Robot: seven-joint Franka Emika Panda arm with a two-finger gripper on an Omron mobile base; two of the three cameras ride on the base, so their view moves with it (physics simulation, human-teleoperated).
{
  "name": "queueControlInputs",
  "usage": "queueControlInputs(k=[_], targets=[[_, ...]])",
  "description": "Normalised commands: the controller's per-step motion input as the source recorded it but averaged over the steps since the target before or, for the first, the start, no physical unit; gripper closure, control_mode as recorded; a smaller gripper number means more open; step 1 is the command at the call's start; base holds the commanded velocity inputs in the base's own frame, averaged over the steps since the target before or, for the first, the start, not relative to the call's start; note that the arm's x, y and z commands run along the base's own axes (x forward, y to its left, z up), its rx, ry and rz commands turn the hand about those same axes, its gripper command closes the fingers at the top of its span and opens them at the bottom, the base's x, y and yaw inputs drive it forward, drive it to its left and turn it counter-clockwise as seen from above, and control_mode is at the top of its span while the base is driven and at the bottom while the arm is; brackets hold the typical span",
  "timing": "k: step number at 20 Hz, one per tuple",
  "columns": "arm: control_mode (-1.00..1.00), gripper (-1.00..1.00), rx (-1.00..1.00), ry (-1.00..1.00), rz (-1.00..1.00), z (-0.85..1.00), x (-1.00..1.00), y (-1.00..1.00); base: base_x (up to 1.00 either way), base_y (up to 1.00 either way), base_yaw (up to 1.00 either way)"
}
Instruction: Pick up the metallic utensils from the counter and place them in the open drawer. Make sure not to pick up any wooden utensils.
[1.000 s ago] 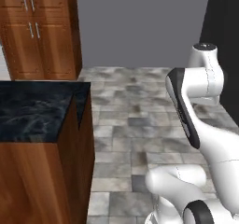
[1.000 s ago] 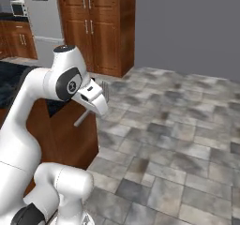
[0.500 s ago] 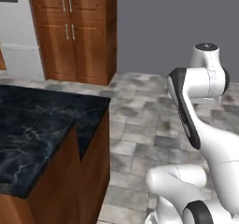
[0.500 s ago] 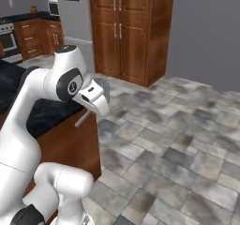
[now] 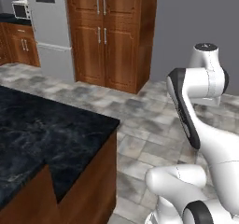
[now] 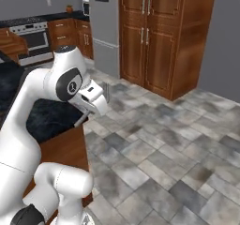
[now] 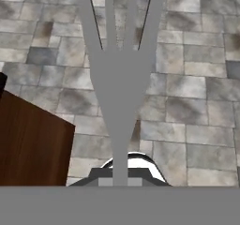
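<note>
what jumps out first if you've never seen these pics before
The grey metal fork fills the middle of the hand view, tines pointing up, hanging over the grey stone floor tiles. In the right base view it sticks out of the shut gripper of the white arm. The dark black marbled counter lies at lower left of the left base view.

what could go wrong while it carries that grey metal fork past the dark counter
The grey metal fork sticks far out of the shut gripper, held only near its neck, so a swing could twist it loose over the tiled floor. Its handle end hangs near the edge of the black marbled counter and could clip it.
</note>
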Motion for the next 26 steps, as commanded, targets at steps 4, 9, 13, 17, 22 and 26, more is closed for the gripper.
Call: queueControlInputs(k=[4,9,13,17,22,26], targets=[[1.0,1.0,0.0,0.0,0.0,0.0,0.0,0.0,1.0,-0.87,0.39],[1.0,1.0,0.0,0.0,0.0,0.0,0.0,0.0,1.0,-0.89,0.38],[1.0,1.0,0.0,0.0,0.0,0.0,0.0,0.0,1.0,-0.74,0.41],[1.0,1.0,0.0,0.0,0.0,0.0,0.0,0.0,1.0,-0.58,0.44],[1.0,1.0,0.0,0.0,0.0,0.0,0.0,0.0,1.0,-0.58,0.44],[1.0,1.0,0.0,0.0,0.0,0.0,0.0,0.0,1.0,-0.5,0.43]])
